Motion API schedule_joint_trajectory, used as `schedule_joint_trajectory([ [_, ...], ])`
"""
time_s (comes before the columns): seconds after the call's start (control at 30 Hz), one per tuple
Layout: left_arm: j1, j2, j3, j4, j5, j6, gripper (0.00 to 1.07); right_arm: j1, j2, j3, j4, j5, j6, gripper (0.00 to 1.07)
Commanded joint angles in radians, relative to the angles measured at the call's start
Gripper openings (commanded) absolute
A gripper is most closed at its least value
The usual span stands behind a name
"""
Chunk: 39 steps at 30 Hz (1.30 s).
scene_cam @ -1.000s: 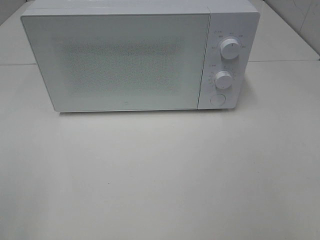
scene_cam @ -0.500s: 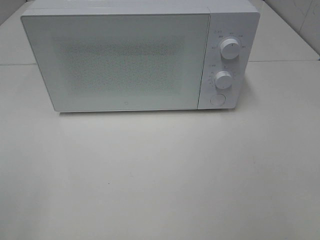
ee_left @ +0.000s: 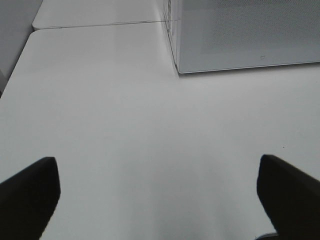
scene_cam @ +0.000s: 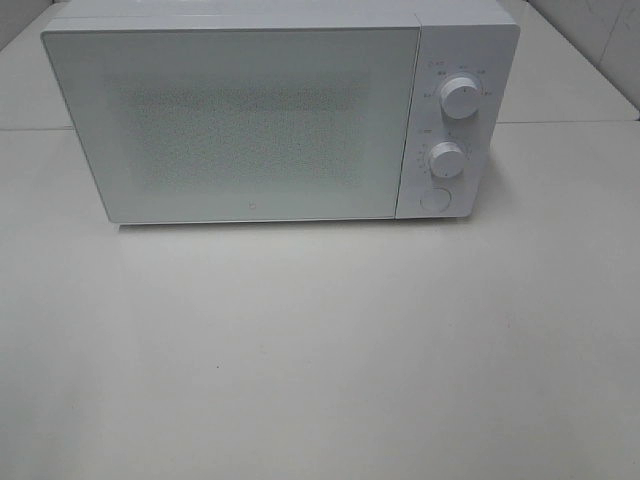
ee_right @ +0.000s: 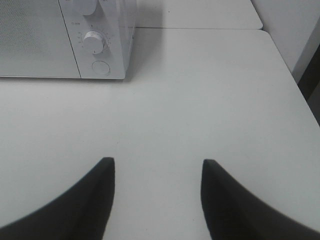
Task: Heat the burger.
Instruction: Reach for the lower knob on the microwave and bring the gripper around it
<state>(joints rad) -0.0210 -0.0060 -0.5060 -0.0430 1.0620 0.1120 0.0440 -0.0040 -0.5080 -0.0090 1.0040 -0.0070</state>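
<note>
A white microwave (scene_cam: 280, 110) stands at the back of the white table with its door shut. It has two dials (scene_cam: 459, 97) and a round button (scene_cam: 435, 199) on its right panel. The burger is out of view, and the frosted door shows nothing behind it. My left gripper (ee_left: 157, 200) is open and empty above the table, in front of the microwave's left corner (ee_left: 240, 35). My right gripper (ee_right: 156, 197) is open and empty above the table, in front of the microwave's control panel (ee_right: 97, 42). Neither gripper shows in the exterior high view.
The white table (scene_cam: 320, 350) stretches in front of the microwave. A seam (scene_cam: 560, 122) runs across the tabletop behind it. The right wrist view shows the table's right edge (ee_right: 287, 65), and the left wrist view its left edge (ee_left: 17, 65).
</note>
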Motion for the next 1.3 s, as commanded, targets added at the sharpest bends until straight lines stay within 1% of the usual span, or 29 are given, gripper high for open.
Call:
schedule_joint_trajectory([
  [0.03, -0.002, -0.015, 0.001, -0.002, -0.016, -0.006, 1.05, -0.007, -0.03, 0.002, -0.003, -0.012, 0.007, 0.47],
  [0.33, -0.002, -0.015, 0.001, -0.002, -0.016, -0.006, 1.05, -0.007, -0.03, 0.002, -0.005, -0.012, 0.007, 0.47],
  [0.4, -0.002, -0.015, 0.001, -0.002, -0.016, -0.006, 1.05, -0.007, -0.03, 0.002, -0.006, -0.012, 0.007, 0.5],
  [0.43, -0.002, -0.015, 0.001, -0.002, -0.016, -0.006, 1.05, -0.007, -0.03, 0.002, -0.006, -0.012, 0.007, 0.5],
  [0.47, -0.002, -0.015, 0.001, -0.002, -0.016, -0.006, 1.05, -0.007, -0.03, 0.001, -0.006, -0.016, 0.007, 0.57],
  [0.5, -0.002, -0.015, 0.001, -0.002, -0.016, -0.006, 1.05, -0.007, -0.03, -0.001, -0.006, -0.017, 0.007, 0.62],
  [0.53, -0.002, -0.015, 0.001, -0.002, -0.016, -0.006, 1.05, -0.007, -0.03, -0.001, -0.006, -0.017, 0.007, 0.62],
  [0.6, -0.002, -0.015, 0.001, -0.002, -0.016, -0.006, 1.05, -0.007, -0.011, -0.011, -0.035, -0.044, -0.003, 0.84],
  [0.7, -0.002, -0.015, 0.001, -0.002, -0.016, -0.006, 1.05, -0.007, 0.002, -0.015, -0.045, -0.054, -0.003, 0.87],
  [0.73, -0.002, -0.015, 0.001, -0.002, -0.016, -0.006, 1.05, -0.007, 0.049, -0.019, -0.058, -0.101, -0.001, 0.89],
  [0.77, -0.002, -0.015, 0.001, -0.002, -0.016, -0.006, 1.05, -0.007, 0.077, -0.02, -0.058, -0.141, -0.001, 0.89],
  [0.8, -0.002, -0.015, 0.001, -0.002, -0.016, -0.006, 1.05, -0.007, 0.13, -0.02, -0.057, -0.243, 0.001, 0.88],
  [0.9, -0.002, -0.015, 0.001, -0.002, -0.016, -0.006, 1.05, -0.007, 0.16, -0.021, -0.057, -0.302, 0.001, 0.88],
  [1.0, -0.002, -0.015, 0.001, -0.002, -0.016, -0.006, 1.05, -0.007, 0.311, -0.016, -0.058, -0.579, -0.002, 0.85],
  [1.03, -0.002, -0.015, 0.001, -0.002, -0.016, -0.006, 1.05, -0.007, 0.311, -0.016, -0.058, -0.579, -0.002, 0.85],
  [1.07, -0.002, -0.015, 0.001, -0.002, -0.016, -0.006, 1.05, -0.007, 0.337, -0.012, -0.058, -0.624, -0.002, 0.85],
  [1.1, -0.002, -0.015, 0.001, -0.002, -0.016, -0.006, 1.05, -0.007, 0.397, 0.005, -0.058, -0.74, -0.002, 0.84],
  [1.13, -0.002, -0.015, 0.001, -0.002, -0.016, -0.006, 1.05, -0.007, 0.397, 0.005, -0.058, -0.74, -0.002, 0.84],
  [1.17, -0.002, -0.015, 0.001, -0.002, -0.016, -0.006, 1.05, -0.007, 0.422, 0.014, -0.058, -0.795, -0.002, 0.84],
  [1.2, -0.002, -0.015, 0.001, -0.002, -0.016, -0.006, 1.05, -0.007, 0.482, 0.036, -0.058, -0.893, -0.002, 0.83],
  [1.23, -0.002, -0.015, 0.001, -0.002, -0.016, -0.006, 1.05, -0.007, 0.482, 0.036, -0.058, -0.893, -0.002, 0.83],
  [1.27, -0.002, -0.015, 0.001, -0.002, -0.016, -0.006, 1.05, -0.007, 0.506, 0.05, -0.058, -0.948, -0.002, 0.83],
  [1.3, -0.002, -0.015, 0.001, -0.002, -0.016, -0.006, 1.05, -0.007, 0.568, 0.083, -0.059, -1.052, -0.002, 0.83],
])
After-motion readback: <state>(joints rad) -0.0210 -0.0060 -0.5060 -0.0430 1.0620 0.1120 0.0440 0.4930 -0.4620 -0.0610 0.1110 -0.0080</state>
